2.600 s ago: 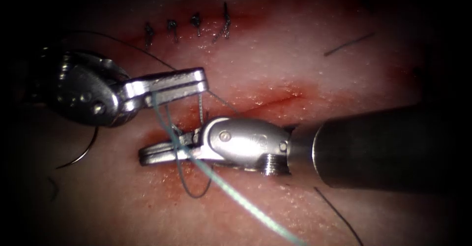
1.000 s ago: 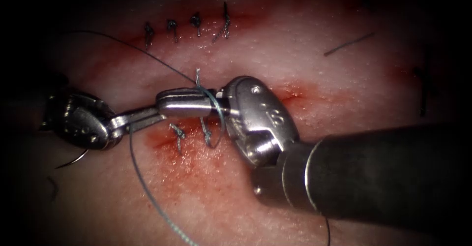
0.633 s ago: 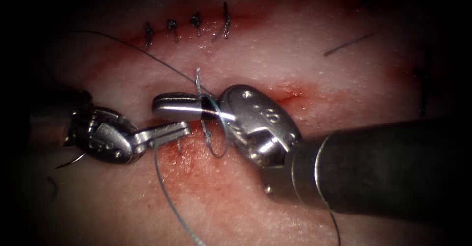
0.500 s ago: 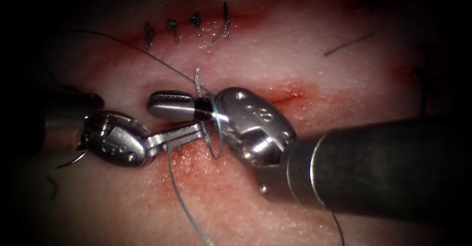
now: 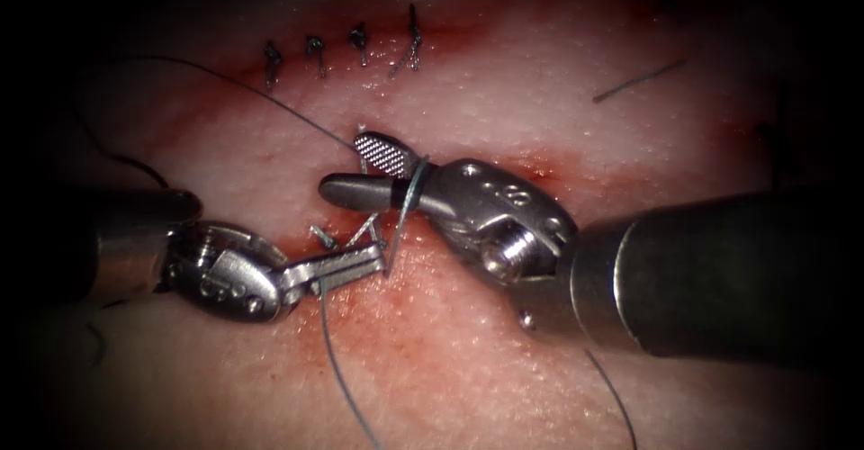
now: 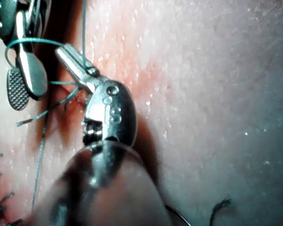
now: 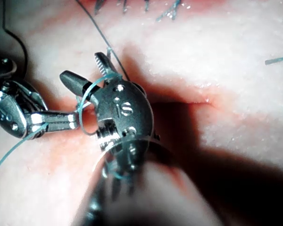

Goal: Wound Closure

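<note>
Thread (image 5: 407,200) loops around open right hand (image 5: 362,164).

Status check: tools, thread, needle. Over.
Left tool shut on thread. Right tool open, thread looped round its jaws. Needle lies free on tissue, far left.

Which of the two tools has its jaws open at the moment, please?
The right arm's tool: its jaws stand apart, a loop of thread around them. The left arm's tool is shut on the thread beside the cut.
</note>
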### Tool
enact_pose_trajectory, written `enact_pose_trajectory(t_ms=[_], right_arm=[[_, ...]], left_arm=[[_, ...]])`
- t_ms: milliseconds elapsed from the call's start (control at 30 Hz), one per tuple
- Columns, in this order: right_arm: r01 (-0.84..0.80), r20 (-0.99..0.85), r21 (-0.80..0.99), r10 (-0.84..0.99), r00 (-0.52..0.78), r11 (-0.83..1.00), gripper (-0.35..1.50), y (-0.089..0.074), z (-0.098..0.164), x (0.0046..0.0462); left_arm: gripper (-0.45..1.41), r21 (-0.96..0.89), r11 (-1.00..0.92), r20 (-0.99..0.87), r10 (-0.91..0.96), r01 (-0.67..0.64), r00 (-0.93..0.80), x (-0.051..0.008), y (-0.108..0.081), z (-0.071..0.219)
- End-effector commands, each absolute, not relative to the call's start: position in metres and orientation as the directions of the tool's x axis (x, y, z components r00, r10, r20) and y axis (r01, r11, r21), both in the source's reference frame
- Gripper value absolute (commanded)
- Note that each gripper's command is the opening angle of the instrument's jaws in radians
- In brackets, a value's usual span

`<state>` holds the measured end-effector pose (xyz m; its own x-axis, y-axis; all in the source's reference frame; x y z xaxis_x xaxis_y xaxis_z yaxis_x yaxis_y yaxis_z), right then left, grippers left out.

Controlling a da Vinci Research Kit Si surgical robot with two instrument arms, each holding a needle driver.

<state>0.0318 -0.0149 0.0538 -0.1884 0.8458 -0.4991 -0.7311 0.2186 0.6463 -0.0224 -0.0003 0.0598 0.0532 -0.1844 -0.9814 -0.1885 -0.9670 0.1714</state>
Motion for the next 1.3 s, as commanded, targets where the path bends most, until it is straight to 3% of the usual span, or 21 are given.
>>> enact_pose_trajectory(t_ms=[33, 233, 433, 500, 533, 567, 867, 967, 1167, 1267, 1300], right_arm=[[-0.733, -0.496, 0.646, 0.848, -0.190, 0.214, 0.54, -0.0152, 0.0547, 0.0326], [-0.759, -0.432, 0.635, 0.880, -0.198, 0.141, 0.68, -0.0151, 0.0563, 0.0324], [-0.723, -0.368, 0.678, 0.912, -0.180, 0.131, 0.69, -0.0155, 0.0577, 0.0338], [-0.718, -0.353, 0.683, 0.921, -0.167, 0.132, 0.57, -0.0155, 0.0580, 0.0344], [-0.717, -0.352, 0.685, 0.922, -0.164, 0.134, -0.21, -0.0155, 0.0583, 0.0350], [-0.711, -0.359, 0.686, 0.921, -0.151, 0.151, -0.35, -0.0155, 0.0585, 0.0352], [-0.715, -0.504, 0.653, 0.848, -0.164, 0.250, -0.35, -0.0154, 0.0564, 0.0326], [-0.682, -0.574, 0.648, 0.806, -0.144, 0.340, -0.35, -0.0165, 0.0557, 0.0321], [-0.638, -0.658, 0.614, 0.748, -0.090, 0.464, -0.35, -0.0182, 0.0546, 0.0314], [-0.626, -0.662, 0.616, 0.745, -0.082, 0.479, -0.35, -0.0188, 0.0544, 0.0309], [-0.619, -0.663, 0.618, 0.744, -0.080, 0.485, -0.35, -0.0192, 0.0543, 0.0306]], left_arm=[[-0.45, 0.169, -0.968, -0.982, -0.182, -0.186, 0.055, -0.0230, -0.0008, 0.0604], [-0.45, 0.165, -0.969, -0.982, -0.179, -0.183, 0.059, -0.0230, -0.0006, 0.0607], [-0.45, 0.161, -0.970, -0.983, -0.174, -0.181, 0.058, -0.0230, -0.0007, 0.0607], [-0.45, 0.161, -0.970, -0.983, -0.174, -0.181, 0.058, -0.0230, -0.0007, 0.0607], [-0.45, 0.161, -0.971, -0.983, -0.173, -0.178, 0.057, -0.0229, -0.0007, 0.0607], [-0.45, 0.160, -0.971, -0.983, -0.172, -0.178, 0.056, -0.0228, -0.0007, 0.0607], [-0.45, 0.114, -0.971, -0.992, -0.122, -0.211, 0.023, -0.0191, 0.0015, 0.0601], [-0.45, 0.132, -0.961, -0.989, -0.110, -0.244, -0.104, -0.0157, 0.0038, 0.0599], [-0.45, 0.356, -0.908, -0.795, -0.171, -0.219, -0.582, -0.0141, 0.0068, 0.0603], [-0.45, 0.498, -0.858, -0.635, -0.263, -0.124, -0.726, -0.0144, 0.0076, 0.0602], [-0.45, 0.605, -0.796, -0.436, -0.340, 0.008, -0.833, -0.0145, 0.0083, 0.0599]])
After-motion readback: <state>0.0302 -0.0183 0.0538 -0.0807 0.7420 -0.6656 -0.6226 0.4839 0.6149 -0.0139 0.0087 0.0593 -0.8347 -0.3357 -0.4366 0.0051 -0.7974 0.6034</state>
